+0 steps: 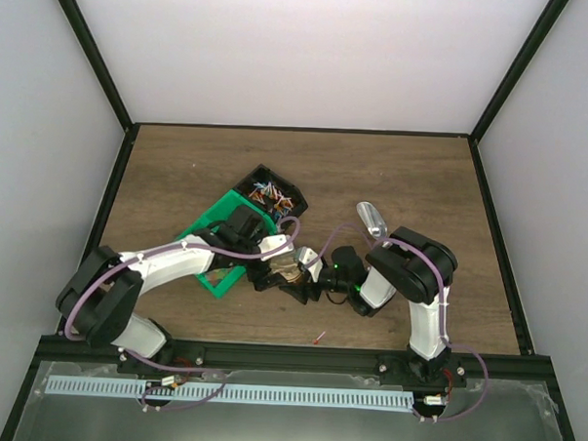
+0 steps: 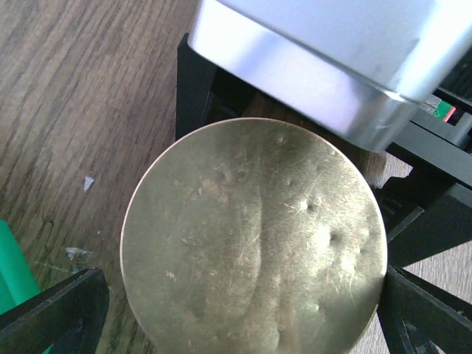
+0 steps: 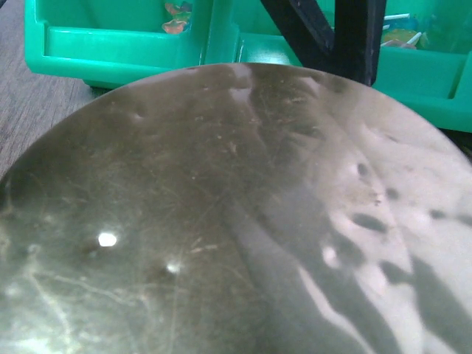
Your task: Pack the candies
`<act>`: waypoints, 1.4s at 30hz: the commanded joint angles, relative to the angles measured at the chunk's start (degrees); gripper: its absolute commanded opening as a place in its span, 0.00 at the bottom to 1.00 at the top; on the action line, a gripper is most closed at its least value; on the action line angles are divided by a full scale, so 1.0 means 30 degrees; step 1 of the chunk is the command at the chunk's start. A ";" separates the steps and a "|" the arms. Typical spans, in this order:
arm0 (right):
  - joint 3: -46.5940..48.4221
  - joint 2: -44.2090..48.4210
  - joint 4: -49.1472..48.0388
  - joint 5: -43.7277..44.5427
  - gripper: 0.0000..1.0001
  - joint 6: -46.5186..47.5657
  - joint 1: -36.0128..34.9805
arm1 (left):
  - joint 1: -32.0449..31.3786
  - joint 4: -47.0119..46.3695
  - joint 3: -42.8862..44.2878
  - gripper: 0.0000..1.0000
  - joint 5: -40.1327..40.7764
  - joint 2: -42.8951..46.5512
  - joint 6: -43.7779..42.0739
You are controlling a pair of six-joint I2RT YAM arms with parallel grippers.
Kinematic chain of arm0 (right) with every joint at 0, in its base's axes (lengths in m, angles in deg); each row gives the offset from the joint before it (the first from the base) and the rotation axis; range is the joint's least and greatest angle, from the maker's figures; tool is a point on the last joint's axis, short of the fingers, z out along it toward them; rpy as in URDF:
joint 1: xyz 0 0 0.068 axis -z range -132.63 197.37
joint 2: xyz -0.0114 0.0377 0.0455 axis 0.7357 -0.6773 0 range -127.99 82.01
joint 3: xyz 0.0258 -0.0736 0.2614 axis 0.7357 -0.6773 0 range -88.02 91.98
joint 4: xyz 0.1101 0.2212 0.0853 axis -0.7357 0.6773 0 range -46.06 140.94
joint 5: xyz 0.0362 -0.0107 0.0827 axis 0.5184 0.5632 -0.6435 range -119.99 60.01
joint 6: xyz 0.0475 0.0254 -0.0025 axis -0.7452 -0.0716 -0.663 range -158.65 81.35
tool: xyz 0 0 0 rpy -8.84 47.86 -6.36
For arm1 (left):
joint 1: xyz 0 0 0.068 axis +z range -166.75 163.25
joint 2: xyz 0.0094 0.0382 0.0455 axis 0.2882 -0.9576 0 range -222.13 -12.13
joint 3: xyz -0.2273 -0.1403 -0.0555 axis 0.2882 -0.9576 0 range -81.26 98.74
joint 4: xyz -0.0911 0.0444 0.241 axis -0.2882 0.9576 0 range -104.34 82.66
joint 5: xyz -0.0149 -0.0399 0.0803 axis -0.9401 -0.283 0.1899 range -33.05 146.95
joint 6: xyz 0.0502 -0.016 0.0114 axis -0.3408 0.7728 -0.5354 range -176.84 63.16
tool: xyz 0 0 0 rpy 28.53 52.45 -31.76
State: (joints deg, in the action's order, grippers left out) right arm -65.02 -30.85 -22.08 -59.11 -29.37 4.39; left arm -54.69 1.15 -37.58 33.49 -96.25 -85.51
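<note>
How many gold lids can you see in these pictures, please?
1. The lid is held at its edges in the right claw, over the table's near middle. Another could be hidden.

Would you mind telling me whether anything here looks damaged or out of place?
The gold lid is dented and scratched, and a small reddish item lies alone on the table, apart from the green tray.

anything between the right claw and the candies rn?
Yes. The gold lid, gripped in the right claw, fills nearly the whole right wrist view. The candies lie beyond it in the green bin.
</note>
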 commanded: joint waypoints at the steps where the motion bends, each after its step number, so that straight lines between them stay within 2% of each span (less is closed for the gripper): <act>1: -0.0086 -0.0609 0.1940 -0.0084 0.58 -0.0409 -0.0350 | -0.0126 -0.1154 0.0153 1.00 -0.0208 -0.0645 0.0602; 9: -0.0082 -0.0643 0.2013 -0.0081 0.58 -0.0409 -0.0367 | -0.0210 -0.1626 0.0610 0.95 -0.0924 -0.1315 0.1309; 24: -0.0158 -0.0688 0.1991 -0.0019 0.58 -0.0427 -0.0376 | -0.0245 -0.2045 0.0857 0.97 -0.1320 -0.1017 0.2484; 29: -0.0198 -0.0633 0.1982 -0.0022 0.58 -0.0404 -0.0364 | -0.0246 -0.1883 0.0980 0.91 -0.1330 -0.1391 0.2169; 35: -0.0307 -0.0564 0.1982 -0.0134 0.58 -0.0272 -0.0380 | -0.0217 -0.0638 0.1208 0.80 -0.1342 -0.1522 -0.0010; 42: -0.0432 -0.0395 0.1963 -0.0825 0.58 -0.0016 -0.0380 | -0.0095 0.2802 0.2099 0.72 -0.1667 -0.2178 -0.5881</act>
State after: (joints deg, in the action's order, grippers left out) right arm -64.93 -30.85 -21.95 -58.28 -28.87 3.99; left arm -55.25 2.98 -33.12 29.97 -101.41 -87.59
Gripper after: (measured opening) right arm 0.863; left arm 0.903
